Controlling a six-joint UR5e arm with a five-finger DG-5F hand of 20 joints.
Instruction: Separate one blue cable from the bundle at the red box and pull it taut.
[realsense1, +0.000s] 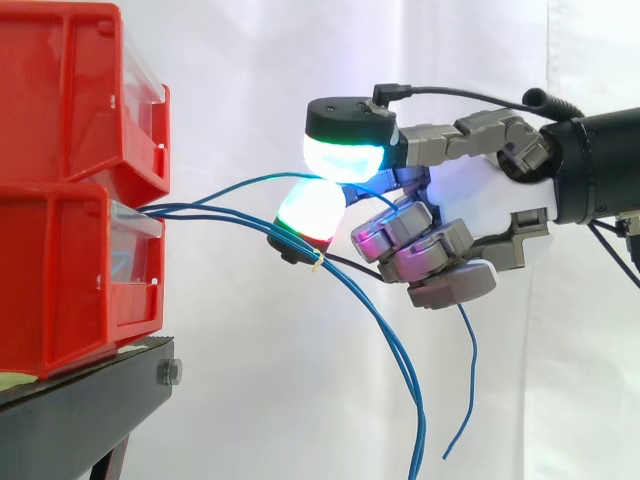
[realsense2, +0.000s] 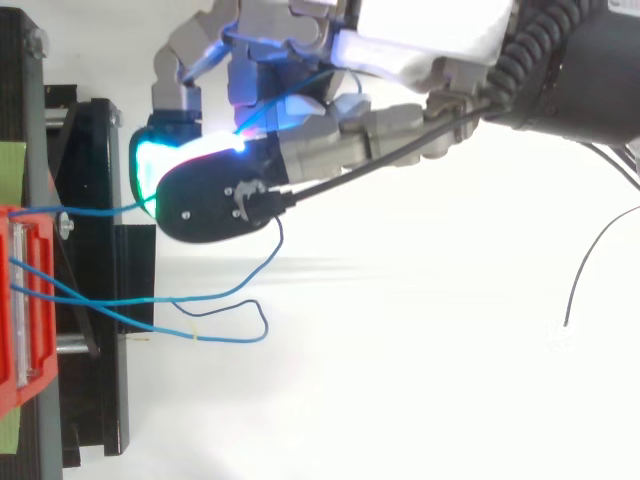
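My hand (realsense1: 480, 195) comes in from the right in the side view and is clamped on one blue cable (realsense1: 262, 177). Two glowing pads (realsense1: 345, 155), one above the other, press together with the cable pinched between them, and the other fingers are curled under the palm. A blue tail (realsense1: 470, 350) hangs from beneath those curled fingers, its end free in the air.

From the pinch the cable runs left toward the red bins in a shallow arch, not quite straight. From above it (realsense2: 90, 210) reads as a nearly level line from my hand (realsense2: 300, 130) to the bins.

Across the front of my lower pad pass the loose cables (realsense1: 385, 325), close enough that I cannot tell whether they brush it. They slope down from the bins and droop below my hand. One carries a small yellow fleck (realsense1: 318, 263). In the top view they (realsense2: 130, 300) lie beside the held one, and one curls into a loop.

All the cables leave from the same spot, the top front edge of the lower bin (realsense1: 70, 280), right under the upper bin (realsense1: 80, 90) stacked on it. Both sit on a black stand (realsense1: 90, 395), with the white curtain (realsense1: 250, 60) behind.
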